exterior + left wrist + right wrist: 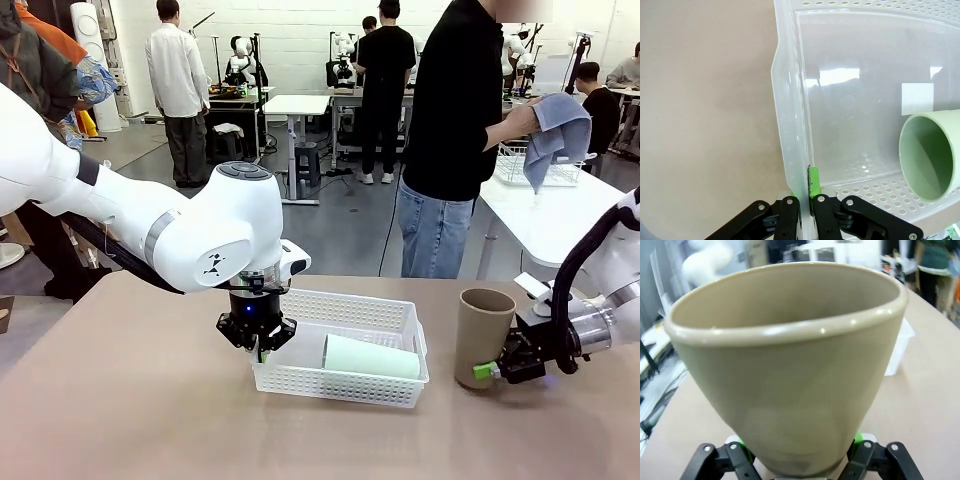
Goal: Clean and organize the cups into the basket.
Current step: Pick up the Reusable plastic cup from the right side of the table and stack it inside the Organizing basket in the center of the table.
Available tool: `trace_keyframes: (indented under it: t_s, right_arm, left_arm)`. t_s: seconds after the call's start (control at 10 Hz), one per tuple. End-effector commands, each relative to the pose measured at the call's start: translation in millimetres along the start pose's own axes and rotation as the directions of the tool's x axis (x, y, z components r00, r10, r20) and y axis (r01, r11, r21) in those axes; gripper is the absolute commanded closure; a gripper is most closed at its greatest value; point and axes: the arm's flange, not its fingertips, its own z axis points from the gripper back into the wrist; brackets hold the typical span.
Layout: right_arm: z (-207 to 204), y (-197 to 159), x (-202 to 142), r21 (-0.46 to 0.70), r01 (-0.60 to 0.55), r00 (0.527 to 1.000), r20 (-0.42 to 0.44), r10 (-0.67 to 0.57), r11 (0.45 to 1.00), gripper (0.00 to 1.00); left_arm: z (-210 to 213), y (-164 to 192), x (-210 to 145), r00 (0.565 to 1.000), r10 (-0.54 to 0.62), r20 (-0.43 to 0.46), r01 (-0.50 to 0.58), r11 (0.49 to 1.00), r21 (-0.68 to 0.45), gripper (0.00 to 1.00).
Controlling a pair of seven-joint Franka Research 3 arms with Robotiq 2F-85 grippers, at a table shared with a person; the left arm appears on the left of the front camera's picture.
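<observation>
The green cup (372,357) lies on its side inside the white basket (345,385), with its open end pointing to the robot's left. The basket sits in the middle of the table (130,400). The left hand (260,345) comes down from above and pinches the basket's left wall between its two fingers. Just to the right of the basket, the brown cup (484,335) stands upright, open end up. The right hand (487,371) squeezes it low down, near its bottom. Across the table, a person (455,120) holds a blue-grey cloth (555,135).
</observation>
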Motion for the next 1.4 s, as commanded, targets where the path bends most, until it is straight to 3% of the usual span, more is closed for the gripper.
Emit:
trace_keyframes:
  t_s: [0.0, 0.2, 0.4, 0.6, 0.7, 0.8, 1.2, 1.3]
  right_arm:
    - [16, 40, 70, -0.132, 0.12, 0.993, -0.001, -0.121, 0.984, 0.38]
    - [36, 78, 151, -0.161, 0.111, 0.993, -0.013, -0.115, 0.981, 0.38]
    - [47, 99, 200, -0.189, 0.062, 0.997, -0.022, -0.068, 0.98, 0.38]
    - [48, 106, 214, -0.196, 0.029, 0.999, -0.024, -0.034, 0.98, 0.38]
    - [48, 105, 205, -0.217, 0.089, 0.995, -0.017, -0.095, 0.972, 0.38]
    - [56, 112, 231, -0.204, 0.019, 1.0, -0.006, -0.021, 0.979, 0.38]
    - [56, 112, 231, -0.204, 0.019, 1.0, -0.006, -0.021, 0.979, 0.38]
    - [55, 111, 226, -0.209, 0.027, 1.0, -0.007, -0.029, 0.978, 0.21]
  left_arm:
    - [2, -1, -1, 1.0, -0.004, 0.008, 0.004, 1.0, 0.001, 1.0]
    - [2, -1, -1, 1.0, -0.004, 0.008, 0.004, 1.0, 0.001, 1.0]
    - [2, -1, -1, 1.0, -0.004, 0.008, 0.004, 1.0, 0.001, 1.0]
    - [2, -1, -1, 1.0, -0.004, 0.008, 0.004, 1.0, 0.001, 1.0]
    - [2, -1, -1, 1.0, -0.004, 0.008, 0.004, 1.0, 0.001, 1.0]
    - [2, -1, -1, 1.0, -0.004, 0.008, 0.004, 1.0, 0.001, 1.0]
    - [2, -1, -1, 1.0, -0.004, 0.008, 0.004, 1.0, 0.001, 1.0]
    - [2, -1, -1, 1.0, -0.004, 0.008, 0.004, 1.0, 0.001, 1.0]
